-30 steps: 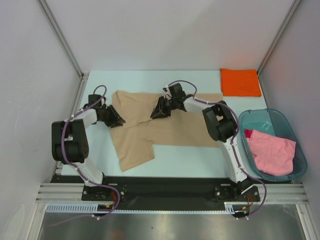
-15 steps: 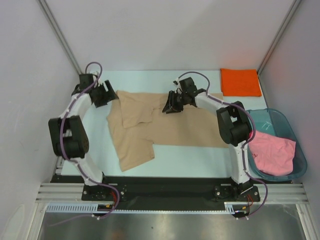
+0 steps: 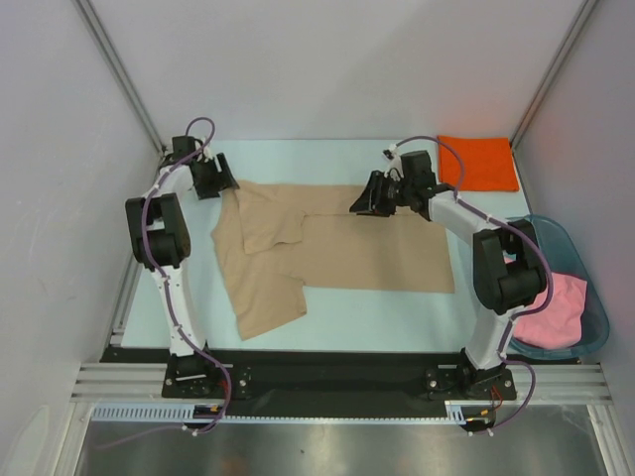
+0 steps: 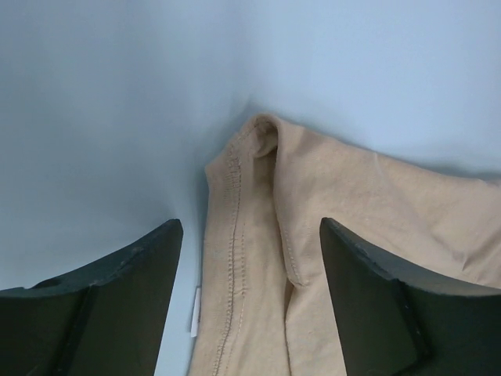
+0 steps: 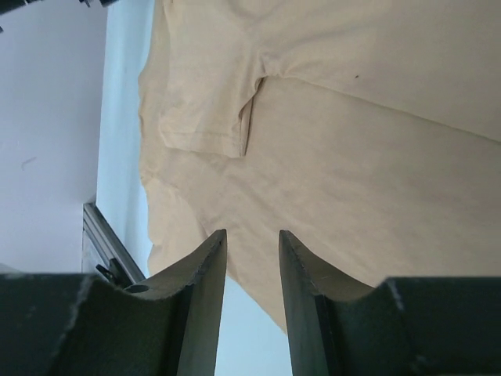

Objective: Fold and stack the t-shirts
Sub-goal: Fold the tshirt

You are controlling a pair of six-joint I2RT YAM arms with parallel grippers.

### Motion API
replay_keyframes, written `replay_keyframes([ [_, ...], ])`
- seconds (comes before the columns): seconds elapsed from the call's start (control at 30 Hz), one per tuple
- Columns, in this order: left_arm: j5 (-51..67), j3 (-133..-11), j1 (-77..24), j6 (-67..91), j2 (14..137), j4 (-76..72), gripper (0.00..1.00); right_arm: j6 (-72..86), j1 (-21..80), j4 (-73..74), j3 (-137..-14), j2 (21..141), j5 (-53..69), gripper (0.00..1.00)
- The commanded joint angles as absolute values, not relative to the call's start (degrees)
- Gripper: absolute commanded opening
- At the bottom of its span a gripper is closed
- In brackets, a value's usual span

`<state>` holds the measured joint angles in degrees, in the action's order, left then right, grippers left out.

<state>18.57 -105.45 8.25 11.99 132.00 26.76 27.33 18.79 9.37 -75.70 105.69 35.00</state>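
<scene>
A tan t-shirt [image 3: 347,248] lies spread on the pale table, its left part folded over itself. My left gripper [image 3: 218,185] is open at the shirt's far left corner. In the left wrist view the jaws [image 4: 249,227] stand wide apart with the stitched tan hem [image 4: 258,266] lying between them. My right gripper [image 3: 360,204] hovers over the shirt's body. Its jaws [image 5: 251,233] are a narrow gap apart and hold nothing, with the tan shirt [image 5: 352,157] below. A folded orange t-shirt [image 3: 478,162] lies at the far right. A pink t-shirt [image 3: 561,302] sits crumpled in the tub.
A translucent teal tub [image 3: 593,296] stands at the right edge, partly behind my right arm. White walls and metal posts enclose the table [image 3: 397,317] on three sides. A black rail runs along the near edge.
My left gripper has moved off the shirt's left sleeve to its far left corner. My right gripper has moved right across the shirt's body. The shirt's far edge lies about as straight as before.
</scene>
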Motion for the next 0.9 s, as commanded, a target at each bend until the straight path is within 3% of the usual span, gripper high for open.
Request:
replay_keyframes([
  [0.0,21.7,-108.7,8.4,11.4,133.5,26.9,0.76,27.8,18.3,4.7,-74.4,103.3,37.4,0.39],
  [0.03,22.3,-108.7,8.4,11.9,133.9,26.9,0.74,28.0,18.1,4.4,-74.3,103.2,37.5,0.39],
  [0.13,25.5,-109.3,8.4,12.7,135.7,27.1,0.55,28.7,18.0,3.1,-73.7,103.2,37.7,0.39],
  [0.23,26.5,-111.6,9.1,14.8,137.7,27.4,0.33,29.0,17.8,3.1,-73.2,103.1,38.1,0.39],
  [0.27,26.7,-112.5,9.5,15.3,138.2,27.6,0.21,28.9,17.7,3.4,-72.4,102.9,38.0,0.39],
  [0.37,26.5,-116.0,10.6,16.1,140.6,28.1,0.0,28.7,17.7,4.1,-70.4,101.8,37.0,0.39],
  [0.6,18.4,-127.8,11.9,14.2,143.7,31.9,0.0,28.7,17.8,9.5,-68.1,99.0,30.3,0.39],
  [0.63,17.4,-129.3,12.0,14.0,143.7,34.1,0.09,28.5,17.8,10.4,-68.0,98.7,29.6,0.39],
  [0.67,14.4,-130.2,12.1,14.0,142.9,34.7,0.38,28.3,17.8,12.5,-68.1,97.9,28.8,0.4],
  [0.7,12.5,-129.6,12.2,14.0,141.7,35.4,0.51,27.9,17.9,14.0,-68.2,97.5,26.7,0.4],
  [0.77,7.1,-124.9,12.1,14.3,135.5,35.6,0.71,26.5,18.3,17.9,-68.2,96.3,23.8,0.42],
  [0.87,-3.0,-115.2,11.7,15.8,124.2,36.6,0.85,27.2,18.5,21.9,-66.7,93.2,16.6,0.46],
])
